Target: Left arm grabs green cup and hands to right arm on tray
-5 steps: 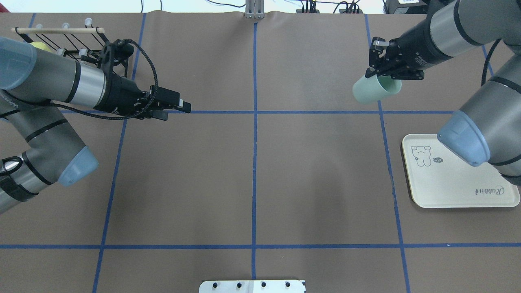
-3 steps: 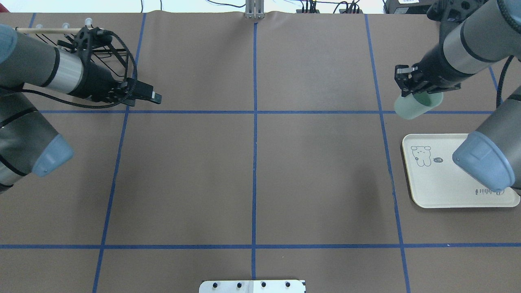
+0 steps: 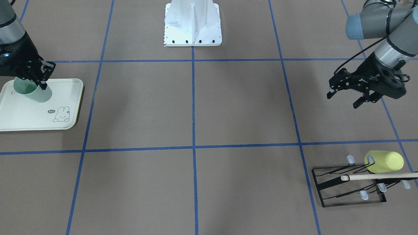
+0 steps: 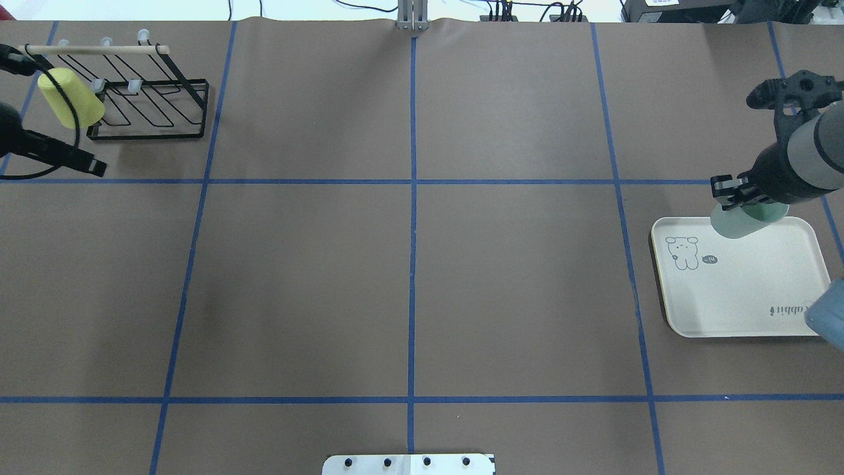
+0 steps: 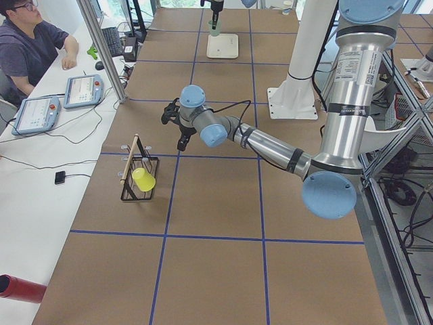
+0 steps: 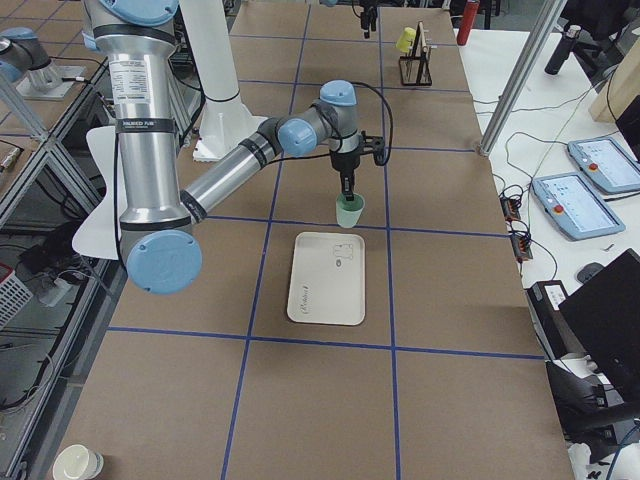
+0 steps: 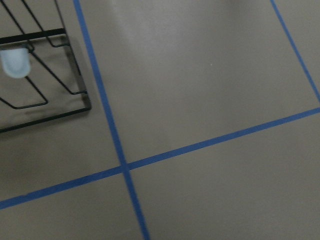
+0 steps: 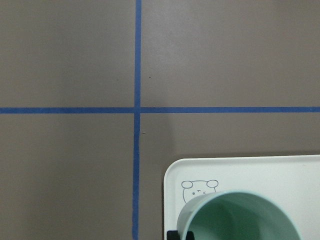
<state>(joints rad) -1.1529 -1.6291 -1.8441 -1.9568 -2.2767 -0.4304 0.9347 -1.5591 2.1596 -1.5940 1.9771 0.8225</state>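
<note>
1. Gripping the green cup (image 3: 36, 94) by its rim, my right hand (image 3: 40, 82) holds it over the tray (image 3: 31, 121).
2. My left hand (image 3: 343, 100) hangs open and empty near the wire rack (image 3: 327, 183).

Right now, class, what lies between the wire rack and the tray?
Nothing: the overhead view shows only bare table and blue tape between rack and tray.

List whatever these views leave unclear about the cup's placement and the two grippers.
- Whether the green cup rests on the tray or hangs above it: right wrist view's bottom edge cuts its base; exterior right shows it too small.
- Left gripper: overhead's left edge cuts most of it off.
</note>
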